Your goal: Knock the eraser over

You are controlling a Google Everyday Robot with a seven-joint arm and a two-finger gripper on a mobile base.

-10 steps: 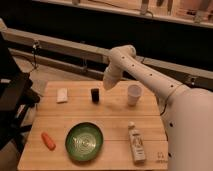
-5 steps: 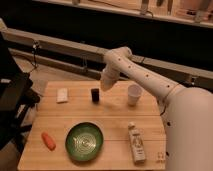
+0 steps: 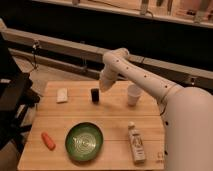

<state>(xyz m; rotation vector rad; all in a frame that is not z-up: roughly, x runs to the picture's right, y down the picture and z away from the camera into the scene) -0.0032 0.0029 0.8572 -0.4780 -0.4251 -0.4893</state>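
Observation:
The eraser [image 3: 94, 95] is a small black block standing upright on the wooden table [image 3: 115, 120], left of the white cup [image 3: 133, 94]. My gripper [image 3: 103, 86] hangs at the end of the white arm, well above and to the right of the eraser. I see no contact between them. The eraser stands straight.
A flat white piece [image 3: 62, 95] lies at the back left. A green plate [image 3: 84, 141] sits at the front middle, an orange carrot [image 3: 48, 140] at the front left, and a bottle [image 3: 135, 143] lies at the front right. A dark chair [image 3: 12, 100] stands left of the table.
The gripper has moved left and down, from above the gap between cup and eraser to a point still well above and right of the eraser. The eraser has not moved.

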